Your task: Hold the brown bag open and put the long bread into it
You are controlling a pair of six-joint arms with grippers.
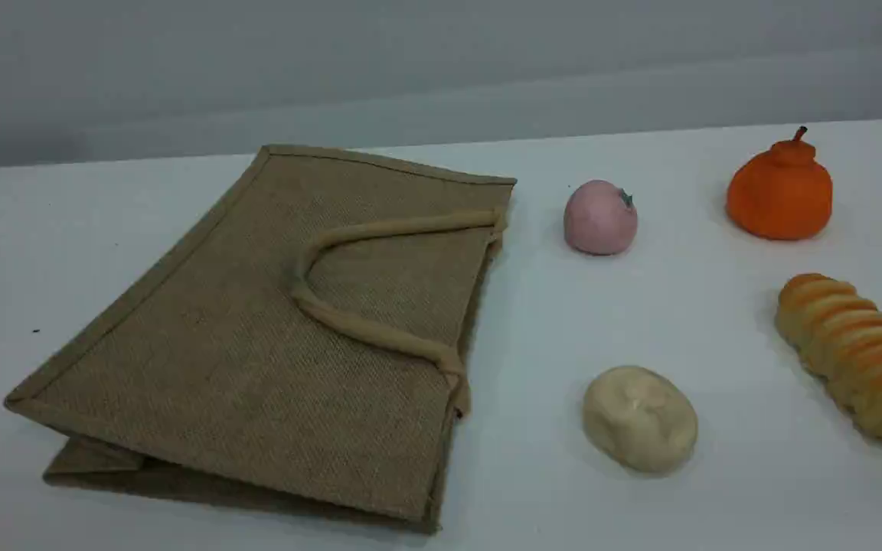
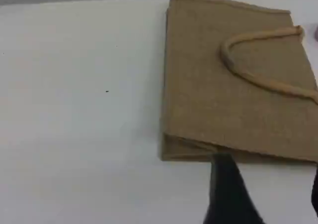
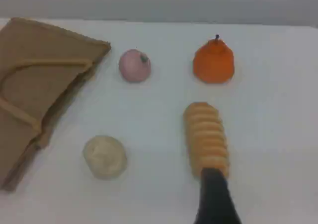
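The white table [image 1: 548,360] spreads under everything I can see. On its left half lies the brown bag [image 1: 257,344], flat on its side and folded shut, its bound edges running round the woven face. One beige loop handle [image 1: 349,325] lies curved across the top of that face, both ends reaching toward the bag's mouth, which faces the other things on the table.

The long bread [image 1: 858,356] rests near the table's right edge, well apart from the bag, lying lengthwise away from me with its orange-brown ridges crosswise; its near end runs out of the scene view. Beyond it, toward the back, sits an orange pear-shaped fruit [image 1: 782,191] with a small stem, upright. Between bag and bread lies a pale cream bun [image 1: 640,417], nearer the front, and behind that a pink round fruit [image 1: 600,218], just off the bag's far corner.

My left gripper [image 2: 266,194] hangs above the table at the bag's folded bottom edge; I see one dark fingertip and a sliver of the other at the frame's edge, standing wide, with nothing between them. My right gripper [image 3: 214,196] hovers over the near end of the bread; only one dark fingertip [image 3: 213,194] shows, and it stands spread wide, holding nothing.
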